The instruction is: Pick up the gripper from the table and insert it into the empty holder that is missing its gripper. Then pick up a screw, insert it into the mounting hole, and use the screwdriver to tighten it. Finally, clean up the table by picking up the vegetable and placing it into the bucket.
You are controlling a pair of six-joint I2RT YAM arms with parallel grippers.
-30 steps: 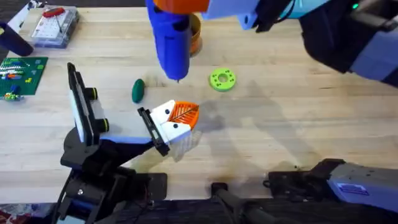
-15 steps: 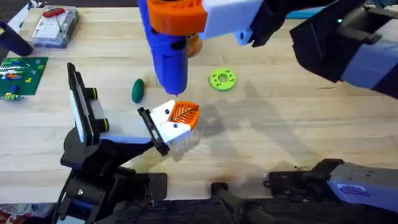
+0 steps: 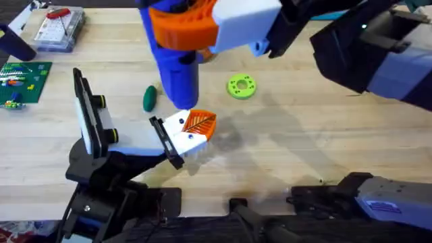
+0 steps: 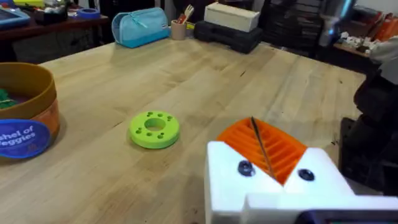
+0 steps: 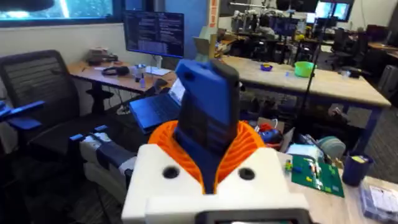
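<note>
My right gripper [image 3: 192, 27] reaches in from the upper right and is shut on the blue screwdriver [image 3: 177, 74], also seen in the right wrist view [image 5: 208, 112]. The screwdriver's thin tip [image 4: 260, 146] is still clear of the gripper [image 3: 192, 128], a white block with an orange ribbed finger [image 4: 267, 165]. This block sits at the black plate [image 3: 165, 143] on the end of the holder [image 3: 91, 121]. The dark-green vegetable [image 3: 149, 98] lies just left of the screwdriver. The bucket [image 4: 25, 118] stands behind it. The screw is out of view.
A bright-green disc with holes [image 3: 241, 86] lies right of the screwdriver. A clear parts box [image 3: 57, 27] and a green circuit board [image 3: 20, 81] sit at the far left. My left arm's black base [image 3: 101, 192] is at the front left.
My right gripper has carried the screwdriver down and toward the front, bringing its tip from above the table toward the white block.
</note>
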